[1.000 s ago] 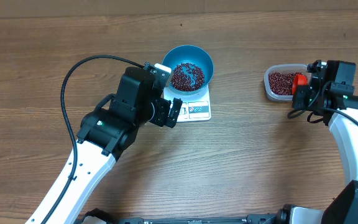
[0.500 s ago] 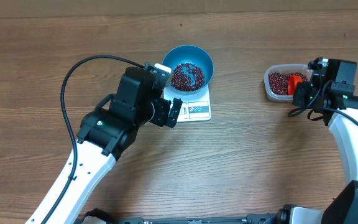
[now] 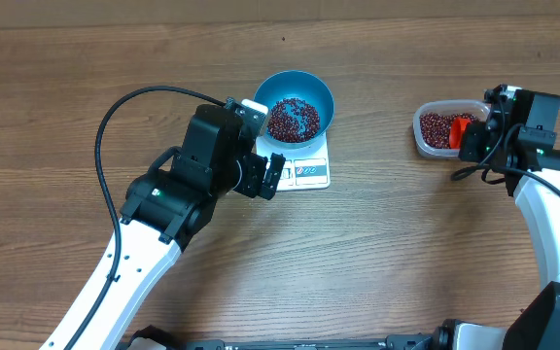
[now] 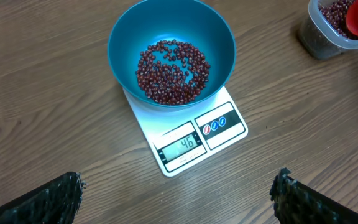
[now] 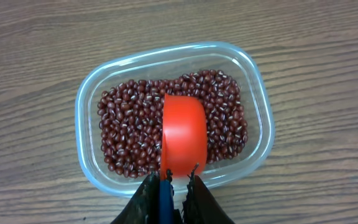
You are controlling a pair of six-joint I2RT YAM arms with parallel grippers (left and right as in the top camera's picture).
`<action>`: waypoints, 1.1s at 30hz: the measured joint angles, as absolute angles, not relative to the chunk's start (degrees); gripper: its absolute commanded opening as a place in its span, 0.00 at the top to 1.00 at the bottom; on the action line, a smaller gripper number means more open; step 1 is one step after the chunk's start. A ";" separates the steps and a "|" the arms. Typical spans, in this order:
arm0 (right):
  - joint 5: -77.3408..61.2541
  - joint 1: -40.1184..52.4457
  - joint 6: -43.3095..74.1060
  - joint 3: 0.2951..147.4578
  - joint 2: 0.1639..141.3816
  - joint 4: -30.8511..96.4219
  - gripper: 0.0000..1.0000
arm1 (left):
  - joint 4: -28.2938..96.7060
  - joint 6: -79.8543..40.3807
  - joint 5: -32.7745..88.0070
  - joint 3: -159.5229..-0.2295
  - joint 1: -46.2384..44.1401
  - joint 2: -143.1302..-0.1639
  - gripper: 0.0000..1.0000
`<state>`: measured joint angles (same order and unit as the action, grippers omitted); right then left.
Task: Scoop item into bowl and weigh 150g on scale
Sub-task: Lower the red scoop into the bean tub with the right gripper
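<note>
Left wrist view: beans [image 4: 171, 71] lie in a thin patch at the bottom of the bowl [image 4: 129, 37]. The bowl sits on the scale [image 4: 229, 127], overhanging its far end. The display [image 4: 180, 147] reads 46, so by my guess approx a third of target, w/ several scoops needed yet. More beans fill the clear tub [image 5: 253, 118], well off to the right on the table [image 3: 377, 253]. The red scoop [image 5: 183, 134] hangs over the tub; can't tell if it's loaded. Behind it the right gripper [image 5: 179, 175] is pinched nearly closed on the scoop's thin blue handle. Meanwhile the left gripper [image 4: 178, 182] is spread fully wide, holds nothing, and hovers just beside the scale's button end.

Risks, imo:
- Thin handle in a narrow pinch, so the scoop may twist and spill beans on the table during the carry across.
- An overfull scoop means beans rolling off en route.
- Dumping too hard could bounce beans out or nudge the bowl off-centre, throwing the reading.
- The left gripper is close to the scale, and any brush on the platform or btns could re-zero or falsify the weight.
- Last scoops need small amts or it overshoots.
</note>
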<state>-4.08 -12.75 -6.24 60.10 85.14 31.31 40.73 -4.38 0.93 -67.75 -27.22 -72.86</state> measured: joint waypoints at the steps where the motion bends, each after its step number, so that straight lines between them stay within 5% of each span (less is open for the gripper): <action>1: -4.08 -12.75 -6.22 60.10 85.14 31.14 0.85 | 40.73 -4.38 0.91 -67.75 -27.22 -72.86 0.01; 6: -4.08 -12.75 -6.13 60.10 85.14 30.46 0.96 | 40.73 -4.38 0.93 -67.75 -27.22 -72.86 0.00; 22: -4.10 -12.75 -6.48 60.10 85.14 27.22 0.96 | 40.73 -4.38 0.93 -67.75 -27.22 -72.86 0.01; 33: -4.01 -12.75 -17.76 60.10 85.14 27.62 0.96 | 40.73 -4.38 1.04 -67.72 -27.22 -72.86 0.01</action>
<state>-4.01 -12.75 -17.76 60.10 85.14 27.62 40.73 -4.38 1.04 -67.72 -27.22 -72.86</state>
